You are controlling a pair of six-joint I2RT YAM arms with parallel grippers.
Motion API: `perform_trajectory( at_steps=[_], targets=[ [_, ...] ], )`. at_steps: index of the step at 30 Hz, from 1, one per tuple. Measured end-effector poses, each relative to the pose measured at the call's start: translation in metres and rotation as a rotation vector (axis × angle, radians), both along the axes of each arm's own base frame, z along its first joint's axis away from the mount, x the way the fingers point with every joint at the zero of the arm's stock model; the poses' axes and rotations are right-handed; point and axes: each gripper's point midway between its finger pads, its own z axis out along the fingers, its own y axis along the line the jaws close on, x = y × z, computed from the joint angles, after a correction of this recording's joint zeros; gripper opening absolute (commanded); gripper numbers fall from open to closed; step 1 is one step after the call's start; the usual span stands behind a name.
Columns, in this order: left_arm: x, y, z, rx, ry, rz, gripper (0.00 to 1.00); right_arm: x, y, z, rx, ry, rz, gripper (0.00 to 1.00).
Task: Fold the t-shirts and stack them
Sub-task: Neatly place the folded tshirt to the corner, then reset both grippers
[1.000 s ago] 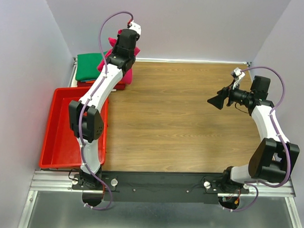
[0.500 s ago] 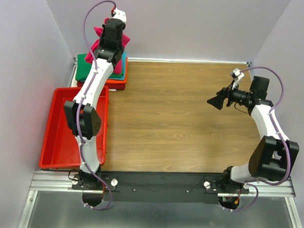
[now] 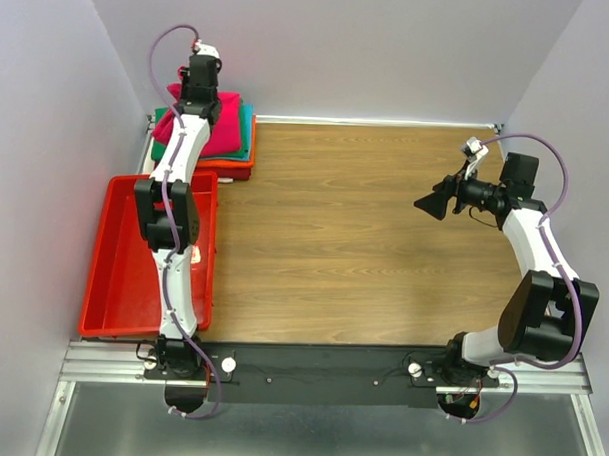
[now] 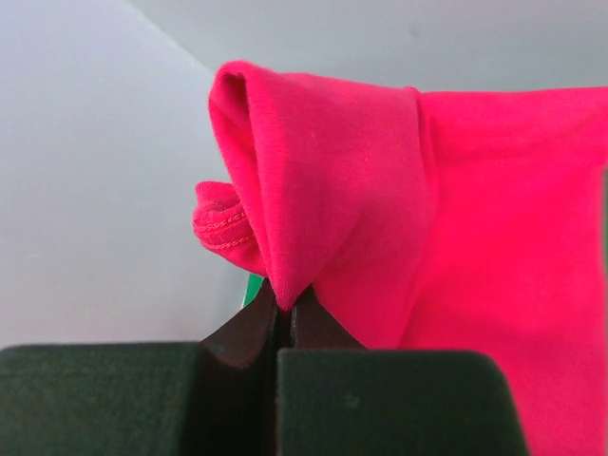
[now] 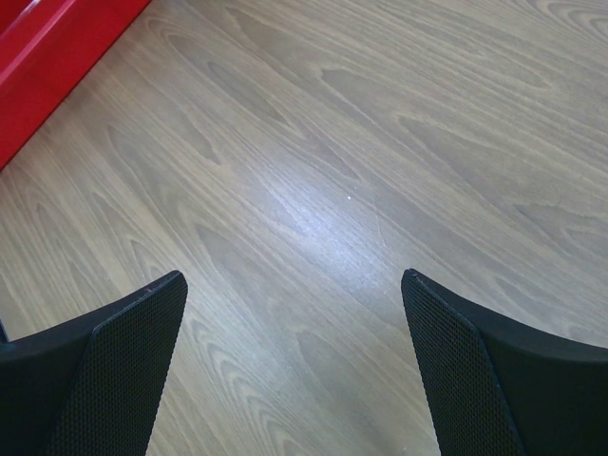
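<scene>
A magenta-pink t-shirt [image 3: 220, 125], folded, lies on top of the stack of folded shirts [image 3: 237, 156] at the far left corner of the table; green, teal, orange and dark red edges show beneath it. My left gripper [image 3: 194, 96] is shut on a pinch of the pink shirt [image 4: 332, 190] at its far left edge, by the back wall. A sliver of green [image 4: 253, 287] shows under the cloth. My right gripper [image 3: 430, 203] is open and empty, held above the bare wood at the right [image 5: 294, 285].
A red plastic tray [image 3: 122, 282] sits at the left, in front of the stack; its corner shows in the right wrist view [image 5: 47, 66]. Grey walls close the table at the back and sides. The wooden tabletop [image 3: 354, 240] spans the middle.
My left gripper has carried the pink shirt leftward, from above the stack's right side down onto it. The right arm has not moved.
</scene>
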Motion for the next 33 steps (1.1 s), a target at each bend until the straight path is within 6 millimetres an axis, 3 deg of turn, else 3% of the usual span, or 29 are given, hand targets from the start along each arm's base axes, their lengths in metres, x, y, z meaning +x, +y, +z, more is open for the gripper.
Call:
perform_trajectory(
  at_steps=[1, 2, 5, 8, 11, 13, 20, 24, 27, 28, 33],
  targets=[
    [0.004, 0.01, -0.004, -0.011, -0.004, 0.02, 0.9, 0.0, 0.0, -0.001, 0.001, 0.002, 0.001, 1.0],
    [0.008, 0.019, -0.003, -0.029, -0.024, 0.04, 0.98, 0.0, 0.0, -0.001, 0.003, 0.005, 0.002, 1.0],
    [0.02, 0.054, -0.007, -0.113, -0.084, 0.103, 0.98, 0.0, 0.0, -0.003, 0.005, 0.012, 0.003, 1.0],
    [0.018, 0.084, -0.007, -0.174, -0.116, 0.152, 0.98, 0.0, 0.001, -0.004, 0.006, 0.015, 0.003, 1.0],
    [0.008, 0.106, 0.009, -0.233, -0.161, 0.18, 0.98, -0.001, 0.001, -0.004, 0.006, 0.017, 0.003, 1.0],
    [-0.002, 0.106, 0.029, -0.265, -0.193, 0.16, 0.98, -0.001, 0.0, -0.004, 0.005, 0.015, 0.004, 1.0],
    [-0.07, 0.047, 0.12, -0.385, -0.324, -0.103, 0.98, -0.001, -0.001, -0.007, -0.012, 0.018, 0.001, 1.0],
    [-0.118, 0.001, 0.138, -0.452, -0.361, -0.318, 0.98, 0.002, -0.009, -0.013, -0.055, 0.016, -0.032, 1.0],
    [-0.152, -0.027, 0.123, -0.504, -0.348, -0.433, 0.98, 0.006, -0.02, -0.016, -0.092, 0.019, -0.082, 1.0],
    [-0.17, -0.041, 0.108, -0.533, -0.328, -0.49, 0.98, 0.008, -0.024, -0.016, -0.103, 0.019, -0.101, 1.0],
    [-0.215, -0.066, 0.075, -0.577, -0.286, -0.587, 0.98, 0.014, -0.064, -0.01, -0.21, -0.009, -0.311, 1.0]
  ],
)
